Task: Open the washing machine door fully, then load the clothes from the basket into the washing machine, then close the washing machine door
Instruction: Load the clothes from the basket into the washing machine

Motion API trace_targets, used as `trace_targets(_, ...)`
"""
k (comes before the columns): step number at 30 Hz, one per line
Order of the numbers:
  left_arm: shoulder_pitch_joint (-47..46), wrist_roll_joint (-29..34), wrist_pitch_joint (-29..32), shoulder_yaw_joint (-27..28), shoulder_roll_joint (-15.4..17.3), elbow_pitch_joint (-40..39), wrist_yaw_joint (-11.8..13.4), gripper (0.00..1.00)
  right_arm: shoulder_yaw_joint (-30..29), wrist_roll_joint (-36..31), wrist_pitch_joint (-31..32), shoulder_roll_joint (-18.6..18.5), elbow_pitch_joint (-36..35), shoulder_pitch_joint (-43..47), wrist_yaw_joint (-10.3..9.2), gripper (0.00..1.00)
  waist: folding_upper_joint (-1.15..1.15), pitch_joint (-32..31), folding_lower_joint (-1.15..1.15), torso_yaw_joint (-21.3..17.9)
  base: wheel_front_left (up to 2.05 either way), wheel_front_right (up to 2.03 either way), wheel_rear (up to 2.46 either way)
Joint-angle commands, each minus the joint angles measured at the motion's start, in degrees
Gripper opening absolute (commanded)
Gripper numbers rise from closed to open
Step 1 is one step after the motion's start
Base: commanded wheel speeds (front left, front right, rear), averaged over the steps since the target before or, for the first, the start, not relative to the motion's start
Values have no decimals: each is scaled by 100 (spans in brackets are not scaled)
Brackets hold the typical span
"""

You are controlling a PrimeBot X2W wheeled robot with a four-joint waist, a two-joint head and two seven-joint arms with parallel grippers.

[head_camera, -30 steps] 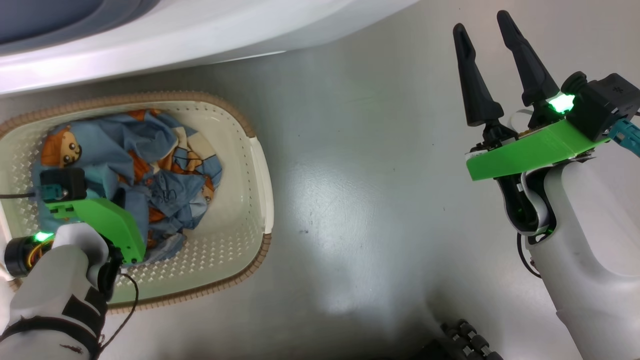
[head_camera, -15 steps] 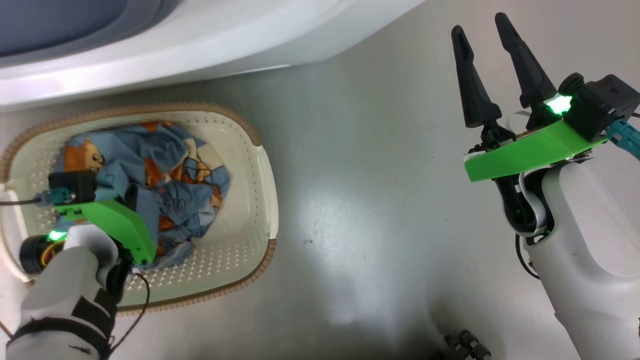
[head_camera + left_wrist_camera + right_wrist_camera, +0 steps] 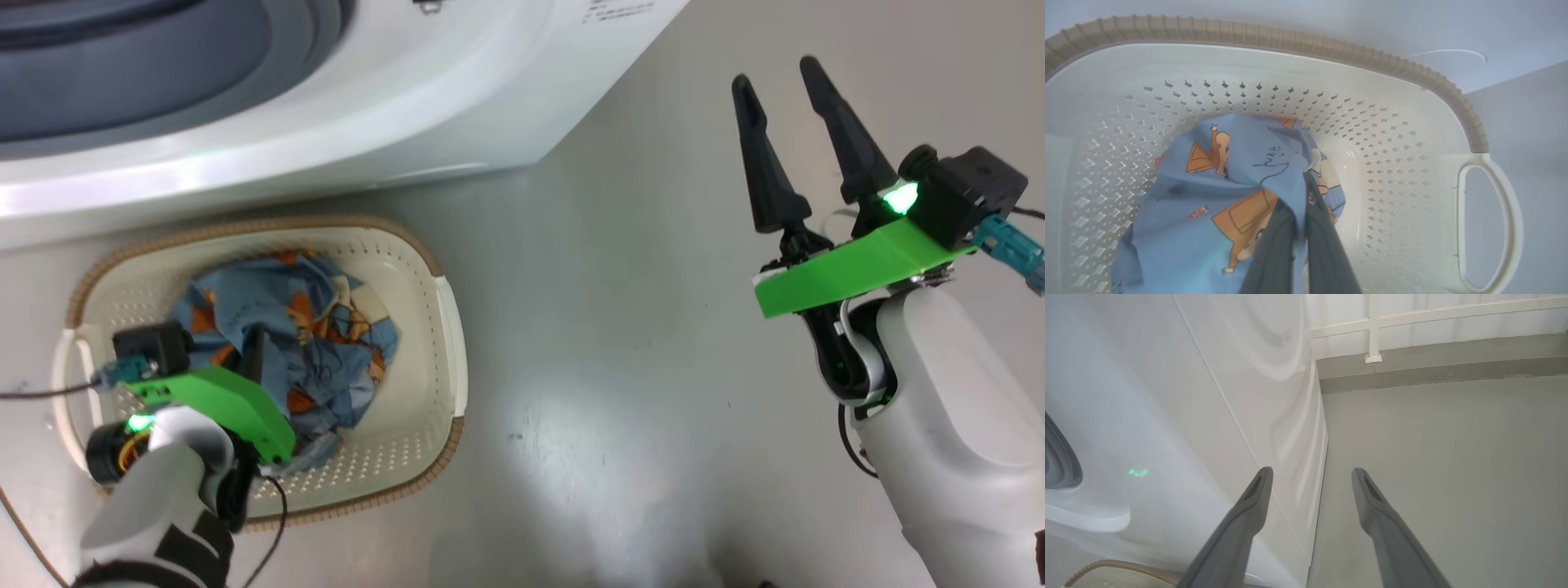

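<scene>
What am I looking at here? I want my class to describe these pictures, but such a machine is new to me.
This is a wheeled robot with two arms, each ending in a two-fingered gripper. One picture comes from a camera on its head, looking down; the other two come from wrist cameras, each looking along its own gripper. On the grey floor a cream basket stands beside a white washing machine. The left gripper is shut on the blue bear-print clothes in the basket. The right gripper is open, holding nothing, above bare floor.
</scene>
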Motion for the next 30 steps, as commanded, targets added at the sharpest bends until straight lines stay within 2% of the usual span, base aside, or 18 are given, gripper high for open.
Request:
trace_targets(1,285,-125,-96,58,207,-172,-27,0,95,73,-47,38,-81,270,25,100,0,-290,0,40,0,0,0)
trace_targets(17,1129,-1047,-418,-504,458,-1588,-28,0,68,247,-47,-60,113,816,25,100,0,-1449,0,207,0,0,0)
trace_targets(30,1757,-901,-425,124,484,-3002,-28,0,53,378,-47,-161,220,1264,25,100,0,-2169,0,460,0,0,0)
